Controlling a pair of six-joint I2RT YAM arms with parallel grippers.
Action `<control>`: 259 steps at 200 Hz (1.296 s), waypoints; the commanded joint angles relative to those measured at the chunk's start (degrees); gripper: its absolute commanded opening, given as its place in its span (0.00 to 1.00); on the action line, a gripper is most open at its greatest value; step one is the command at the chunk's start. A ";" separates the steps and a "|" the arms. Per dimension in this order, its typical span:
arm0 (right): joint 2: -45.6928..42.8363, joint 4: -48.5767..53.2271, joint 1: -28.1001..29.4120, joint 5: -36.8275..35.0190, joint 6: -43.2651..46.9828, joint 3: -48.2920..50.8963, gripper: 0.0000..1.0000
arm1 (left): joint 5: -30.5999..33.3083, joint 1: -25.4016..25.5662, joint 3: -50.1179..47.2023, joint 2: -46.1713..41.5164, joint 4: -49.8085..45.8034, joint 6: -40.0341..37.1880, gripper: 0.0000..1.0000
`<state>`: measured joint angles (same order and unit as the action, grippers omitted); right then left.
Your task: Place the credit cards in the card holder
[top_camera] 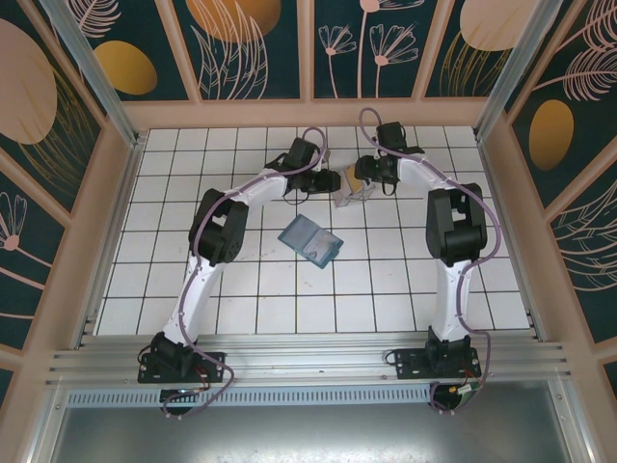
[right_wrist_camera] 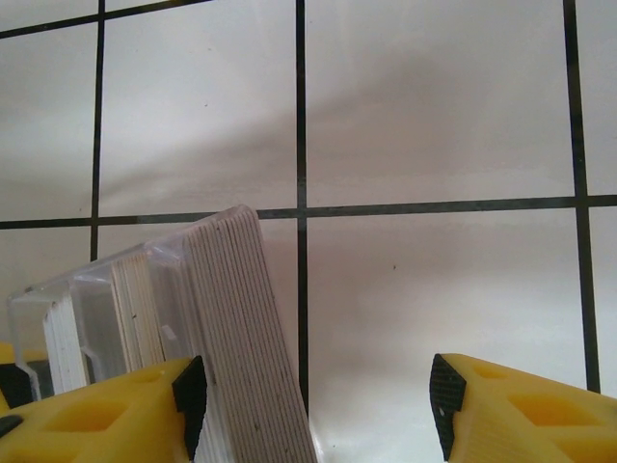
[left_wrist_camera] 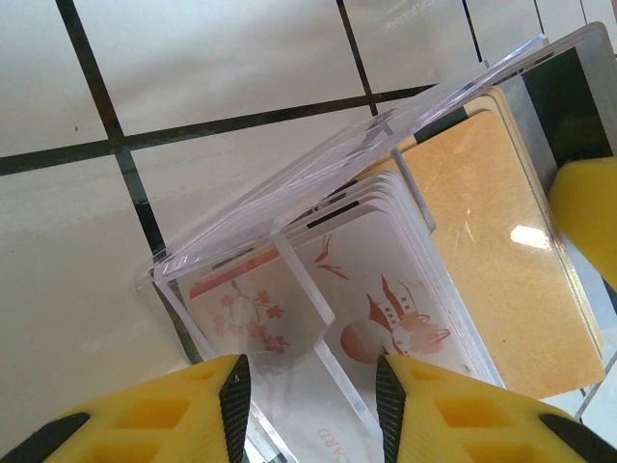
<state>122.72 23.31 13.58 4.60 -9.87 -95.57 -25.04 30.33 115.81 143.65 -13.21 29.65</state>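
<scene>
The credit cards (top_camera: 351, 191) stand in separate stacks in a clear plastic stand (left_wrist_camera: 289, 198) at the back middle of the table. In the left wrist view the front cards (left_wrist_camera: 386, 309) show red blossom and castle prints, and a gold-yellow card (left_wrist_camera: 501, 260) leans behind them. My left gripper (top_camera: 331, 181) (left_wrist_camera: 310, 410) is shut on the stand's near end, whose clear wall fills the gap between its pads. From the other side, my right gripper (top_camera: 364, 175) (right_wrist_camera: 318, 405) is open, with a card stack (right_wrist_camera: 246, 338) against its left pad. The teal-blue card holder (top_camera: 310, 240) lies apart, nearer the arms.
The white gridded table (top_camera: 241, 285) is boxed in by patterned walls on three sides. An aluminium rail (top_camera: 308, 367) crosses the near edge where both arm bases are bolted. Both forearms reach over the table towards the back middle.
</scene>
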 commanded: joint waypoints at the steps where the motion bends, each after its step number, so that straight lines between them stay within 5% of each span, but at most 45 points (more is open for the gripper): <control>1: 1.66 2.49 0.09 -1.77 1.09 -1.74 0.65 | 2.14 0.06 -1.90 0.66 -4.54 -0.30 0.41; 194: -4.42 1.16 -1.32 -3.62 0.83 0.02 0.63 | 2.19 0.07 -2.16 0.75 -3.66 0.79 0.41; 259: -4.81 0.84 -1.17 -0.75 1.11 0.27 0.49 | 2.10 0.05 -2.16 0.73 -3.69 0.93 0.41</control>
<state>120.40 23.40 12.95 3.33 -9.26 -95.74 -25.08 30.33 115.39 143.61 -12.60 30.30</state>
